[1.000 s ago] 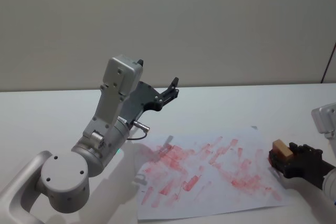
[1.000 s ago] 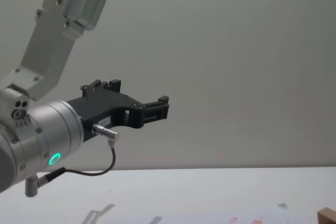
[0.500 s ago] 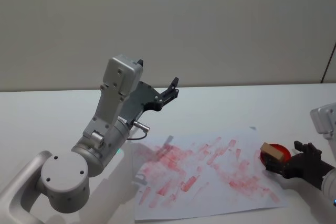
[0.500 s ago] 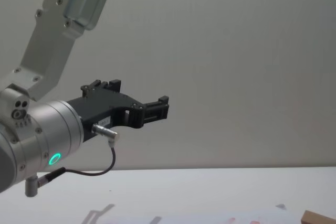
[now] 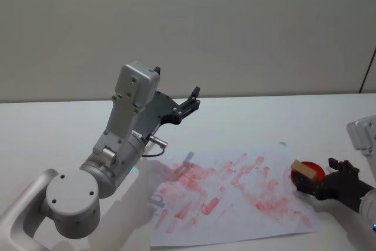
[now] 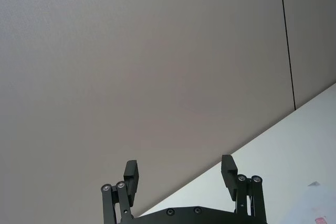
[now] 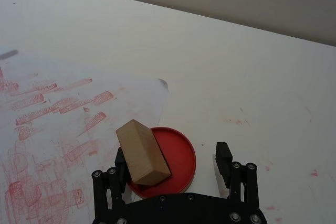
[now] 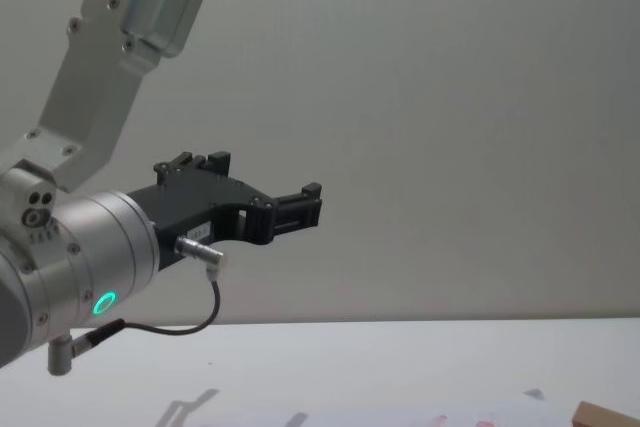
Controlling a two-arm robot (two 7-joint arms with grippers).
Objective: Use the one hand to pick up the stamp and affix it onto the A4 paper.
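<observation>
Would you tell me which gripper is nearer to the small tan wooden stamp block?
The right gripper: its open jaws flank the tan wooden stamp block. The left gripper is raised, far across the table.

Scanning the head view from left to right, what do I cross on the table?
Left arm's raised gripper → A4 paper with red marks → stamp lying tilted on the red ink pad → right gripper, open beside the stamp.

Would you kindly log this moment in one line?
right gripper: jaws open around stamp | stamp: tilted on red pad by A4 paper | left gripper: raised, open
</observation>
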